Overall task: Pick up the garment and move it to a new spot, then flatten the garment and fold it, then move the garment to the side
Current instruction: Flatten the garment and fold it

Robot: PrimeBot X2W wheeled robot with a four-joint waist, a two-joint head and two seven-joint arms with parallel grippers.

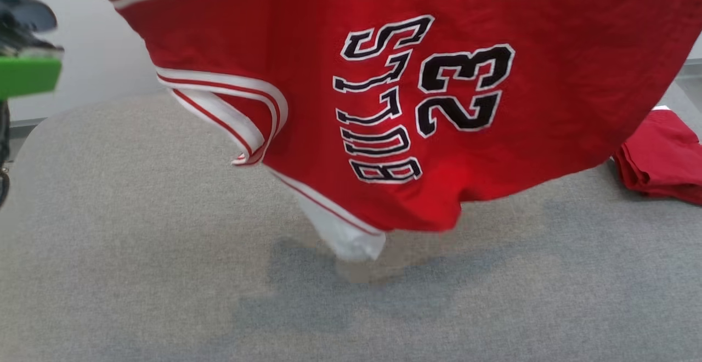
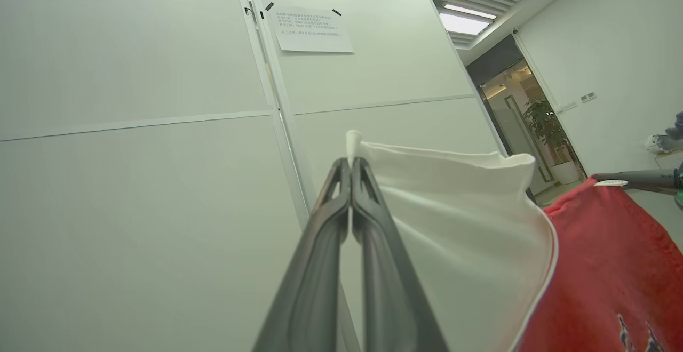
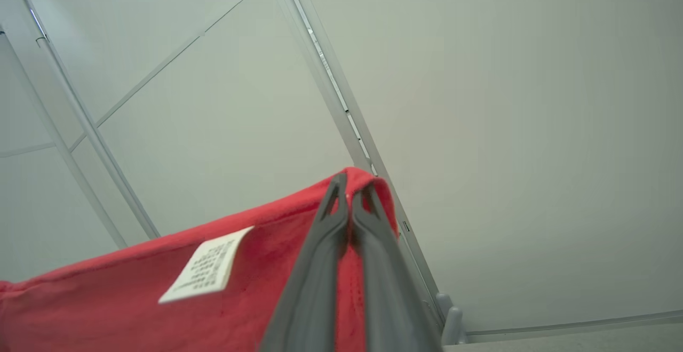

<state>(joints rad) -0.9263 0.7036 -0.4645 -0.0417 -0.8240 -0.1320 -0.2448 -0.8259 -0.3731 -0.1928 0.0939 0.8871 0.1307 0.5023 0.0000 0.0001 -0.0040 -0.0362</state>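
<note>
A: Red knit garment (image 1: 576, 77), lettered with a 23, hangs in the air over the grey table (image 1: 137, 241) in the head view. Its lowest white corner is above the middle of the surface. Why so high?

B: Likely so it can travel clear to a new spot and come down flat. A folded red cloth (image 1: 663, 159) lies at the table's right edge, apart from it.

A: Left wrist view?

B: The left gripper (image 2: 351, 168) has its 2 fingers pinched shut on a white edge of the garment.

A: And the right wrist view?

B: The right gripper (image 3: 349, 205) is clamped on a red hem near the label (image 3: 205, 272). I'd judge the 2 separate grips are there to spread the cloth.
</note>
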